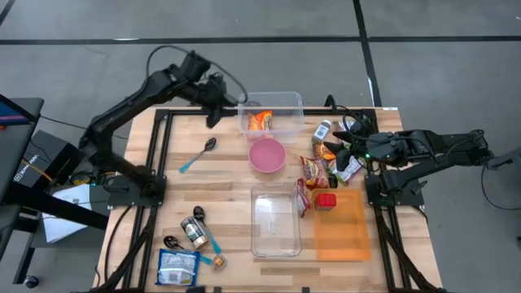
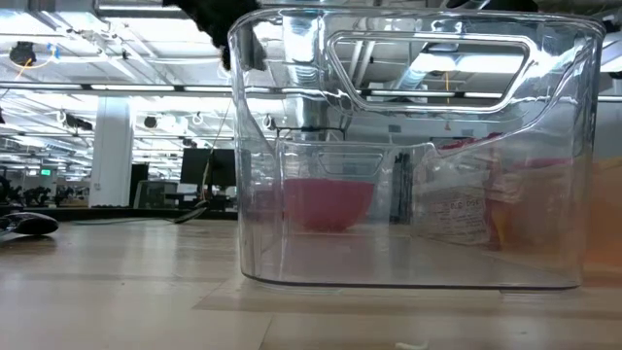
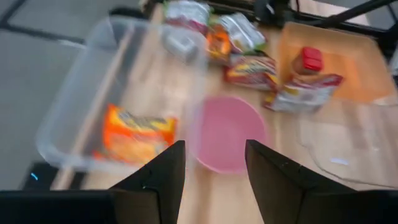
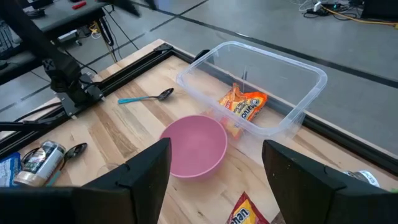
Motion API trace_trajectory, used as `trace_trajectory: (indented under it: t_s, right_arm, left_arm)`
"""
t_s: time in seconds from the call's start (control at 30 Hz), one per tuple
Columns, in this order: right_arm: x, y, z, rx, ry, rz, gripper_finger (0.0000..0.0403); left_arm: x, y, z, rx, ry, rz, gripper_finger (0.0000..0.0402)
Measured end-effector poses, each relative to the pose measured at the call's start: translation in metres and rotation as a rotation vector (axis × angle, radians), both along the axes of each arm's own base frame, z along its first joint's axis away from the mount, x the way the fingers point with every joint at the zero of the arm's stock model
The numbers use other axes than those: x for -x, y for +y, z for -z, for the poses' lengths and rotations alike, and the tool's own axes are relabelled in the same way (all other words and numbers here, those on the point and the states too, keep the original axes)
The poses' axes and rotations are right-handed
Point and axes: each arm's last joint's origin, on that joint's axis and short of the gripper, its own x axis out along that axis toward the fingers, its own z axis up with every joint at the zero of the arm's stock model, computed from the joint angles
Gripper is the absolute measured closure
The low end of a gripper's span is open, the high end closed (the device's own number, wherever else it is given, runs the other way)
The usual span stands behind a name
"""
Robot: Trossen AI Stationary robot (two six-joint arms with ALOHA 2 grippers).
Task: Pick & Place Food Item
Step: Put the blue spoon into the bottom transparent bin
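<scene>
Orange snack packet (image 1: pixel 260 121) lies flat inside the clear bin (image 1: pixel 293 99) at the table's far edge, long axis along the bin's length. Left gripper (image 1: pixel 218 101) hangs just beside the bin's left end, fingers parted, empty. Pink bowl (image 1: pixel 267 155) sits just in front. Right gripper (image 1: pixel 346 149) waits over the packets (image 1: pixel 319 169), fingers apart, farther off.

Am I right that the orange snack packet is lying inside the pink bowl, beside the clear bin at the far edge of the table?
Not quite: the orange snack packet lies inside the clear bin, not the pink bowl, which sits empty beside the bin. The right wrist view shows this clearly.
</scene>
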Motion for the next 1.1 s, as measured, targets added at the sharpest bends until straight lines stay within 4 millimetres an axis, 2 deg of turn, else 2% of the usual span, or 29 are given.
trace_trajectory:
  t_s: [0.27,0.43,1.1]
  right_arm:
    - [0.000,0.000,0.000,0.031,0.020,-0.025,0.0158]
    - [-0.001,-0.003,0.000,0.042,0.035,-0.034,0.0158]
    - [-0.002,-0.006,-0.002,0.051,0.023,-0.015,0.0158]
  left_arm:
    - [0.038,-0.061,0.019,0.089,-0.049,-0.046,0.0240]
    - [0.050,-0.079,0.028,0.060,-0.100,-0.113,0.0238]
    - [0.054,-0.081,0.029,0.044,-0.119,-0.176,0.0235]
